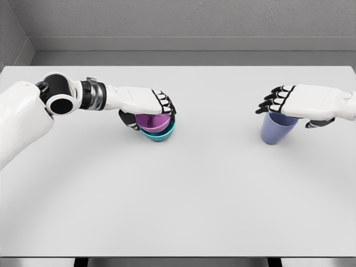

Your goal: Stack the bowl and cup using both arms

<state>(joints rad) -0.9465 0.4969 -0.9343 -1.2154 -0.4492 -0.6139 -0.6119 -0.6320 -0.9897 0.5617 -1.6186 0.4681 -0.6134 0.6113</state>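
Matte white table [178, 211] — glossy nested bowls [157, 127], tapered blue cup [276, 129].

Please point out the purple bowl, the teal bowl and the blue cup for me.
purple bowl [151, 120], head view, on its visible side wall.
teal bowl [161, 134], head view, on its outer rim.
blue cup [275, 132], head view, on its side wall.

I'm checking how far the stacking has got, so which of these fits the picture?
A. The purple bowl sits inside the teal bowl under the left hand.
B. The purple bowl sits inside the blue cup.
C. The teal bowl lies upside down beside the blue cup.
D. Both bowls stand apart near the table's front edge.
A: the purple bowl is nested in the teal bowl beneath the left hand, far from the blue cup.
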